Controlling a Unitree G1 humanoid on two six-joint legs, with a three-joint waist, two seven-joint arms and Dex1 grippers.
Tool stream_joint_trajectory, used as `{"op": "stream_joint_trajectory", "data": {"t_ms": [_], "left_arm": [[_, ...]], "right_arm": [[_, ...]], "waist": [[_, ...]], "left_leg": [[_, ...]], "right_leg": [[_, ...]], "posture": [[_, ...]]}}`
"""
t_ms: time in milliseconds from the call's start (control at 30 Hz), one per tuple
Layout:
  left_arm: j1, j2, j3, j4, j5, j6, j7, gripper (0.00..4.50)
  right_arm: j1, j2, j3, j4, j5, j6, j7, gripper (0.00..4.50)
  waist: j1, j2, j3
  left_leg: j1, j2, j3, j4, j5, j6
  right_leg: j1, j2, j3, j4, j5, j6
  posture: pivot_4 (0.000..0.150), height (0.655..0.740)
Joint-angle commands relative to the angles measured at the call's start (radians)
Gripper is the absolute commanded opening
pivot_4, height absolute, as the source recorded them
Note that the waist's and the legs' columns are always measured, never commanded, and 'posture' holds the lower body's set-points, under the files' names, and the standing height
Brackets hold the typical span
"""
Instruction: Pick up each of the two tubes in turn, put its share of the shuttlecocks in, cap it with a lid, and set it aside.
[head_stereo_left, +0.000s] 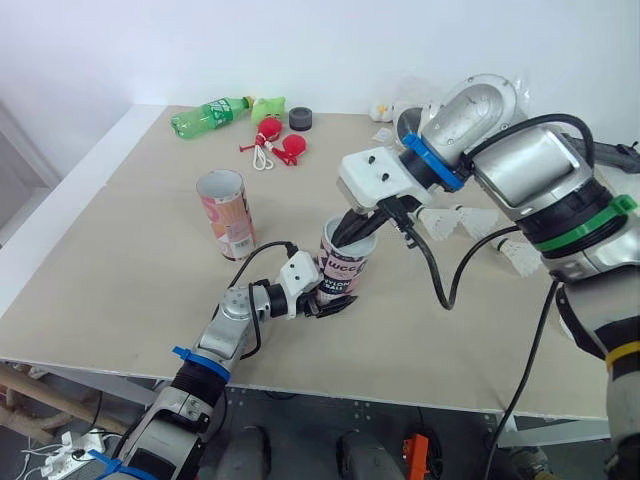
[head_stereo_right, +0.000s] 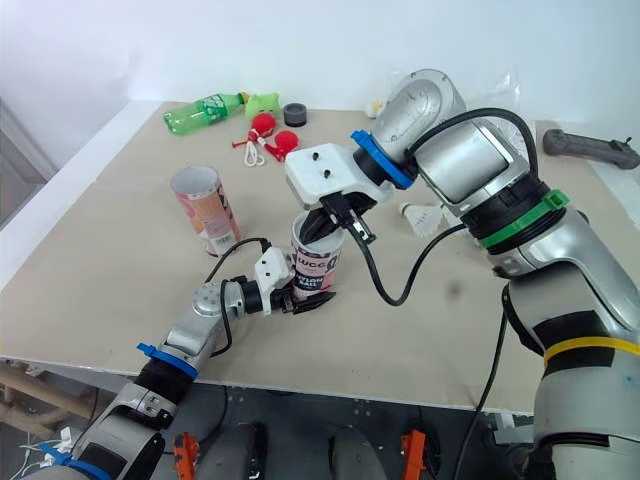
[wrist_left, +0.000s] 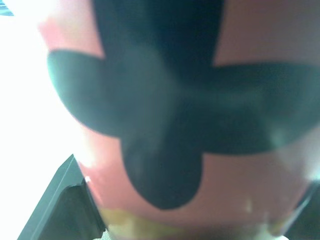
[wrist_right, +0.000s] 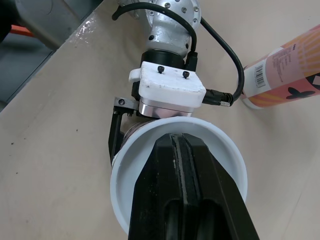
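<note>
On the left of the worktop (head_stereo_left: 120, 280), the spare tube (head_stereo_left: 225, 212) stands upright, mouth open, uncapped, nothing gripping it. Centre: left pincer (head_stereo_left: 322, 300) pinches the held tube (head_stereo_left: 350, 265) low on its wall. Tube is upright; foot on the worktop or just off it, can't tell. Right pincer (wrist_right: 176, 142) presses on the white lid over that tube's mouth, fingers pressed together. Reads as the capping step on this tube. Loose shuttlecocks (head_stereo_left: 455, 218) lie further right, near the right arm. Next move, my guess: finish pressing the lid, then lift clear of the tube. Capping is under way now.
</note>
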Motion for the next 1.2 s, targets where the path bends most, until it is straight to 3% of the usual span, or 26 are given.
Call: {"op": "stream_joint_trajectory", "data": {"t_ms": [33, 300, 600, 700, 833, 867, 900, 967, 1200], "left_arm": [[0.010, -0.002, -0.030, -0.003, 0.027, 0.008, -0.009, 3.29], [0.012, -0.005, -0.032, -0.007, 0.027, 0.010, -0.006, 3.29], [0.025, -0.014, -0.004, -0.012, 0.003, 0.000, 0.009, 3.29], [0.033, -0.015, 0.013, -0.011, -0.016, 0.009, 0.004, 3.29], [0.046, -0.009, 0.025, -0.016, -0.032, 0.017, -0.006, 3.29], [0.047, -0.008, 0.028, -0.015, -0.035, 0.019, -0.009, 3.29], [0.049, -0.006, 0.032, -0.015, -0.037, 0.021, -0.011, 3.69], [0.053, -0.002, 0.036, -0.013, -0.041, 0.027, -0.015, 4.46], [0.081, 0.029, 0.047, -0.041, -0.055, 0.043, -0.039, 4.49]], "right_arm": [[0.043, 0.019, 0.059, -0.007, -0.045, -0.006, 0.039, 0.10], [0.045, 0.032, 0.033, 0.014, -0.030, 0.015, 0.039, 0.10], [0.092, -0.034, -0.318, -0.087, 0.137, 0.232, -0.021, 0.10], [0.243, -0.066, -0.507, -0.235, 0.218, 0.367, -0.187, 0.93], [0.484, -0.056, -0.752, -0.417, 0.356, 0.544, -0.393, 2.92], [0.555, -0.053, -0.798, -0.463, 0.373, 0.561, -0.433, 3.12], [0.621, -0.046, -0.833, -0.506, 0.384, 0.572, -0.470, 3.70], [0.765, -0.022, -0.890, -0.595, 0.402, 0.576, -0.542, 4.46], [1.108, 0.121, -0.904, -0.782, 0.370, 0.508, -0.756, 4.49]], "waist": [[0.000, 0.000, -0.001], [-0.002, -0.001, -0.004], [0.006, -0.002, -0.003], [0.015, -0.003, -0.003], [0.016, -0.003, -0.003], [0.014, -0.003, -0.003], [0.014, -0.003, -0.003], [0.012, -0.003, -0.003], [0.000, -0.002, -0.003]], "left_leg": [[0.000, 0.000, 0.000, 0.000, 0.000, 0.000], [0.002, 0.000, 0.000, 0.000, 0.000, 0.000], [-0.002, -0.001, -0.002, 0.000, 0.000, 0.000], [-0.004, -0.001, -0.005, -0.001, -0.001, -0.001], [-0.004, -0.001, -0.009, -0.001, -0.001, -0.001], [-0.004, -0.001, -0.009, -0.001, -0.001, -0.001], [-0.003, -0.001, -0.010, -0.001, -0.001, -0.001], [-0.003, 0.000, -0.010, -0.002, -0.001, -0.001], [-0.001, 0.000, -0.010, -0.002, 0.000, 0.000]], "right_leg": [[0.000, 0.000, 0.000, 0.000, 0.000, 0.000], [0.002, 0.000, 0.000, 0.000, 0.000, -0.001], [-0.001, -0.001, -0.002, 0.000, 0.000, -0.001], [0.000, -0.002, -0.005, -0.001, -0.002, -0.002], [0.001, -0.001, -0.010, 0.000, -0.003, -0.005], [0.001, -0.001, -0.011, 0.001, -0.003, -0.005], [0.001, -0.001, -0.011, 0.001, -0.003, -0.005], [0.002, 0.000, -0.011, 0.001, -0.004, -0.006], [0.003, 0.001, -0.010, 0.002, -0.004, -0.004]], "posture": [[0.150, 0.7400], [0.150, 0.7400], [0.150, 0.7400], [0.150, 0.7400], [0.150, 0.7400], [0.150, 0.7400], [0.150, 0.7400], [0.150, 0.7400], [0.150, 0.7400]]}}
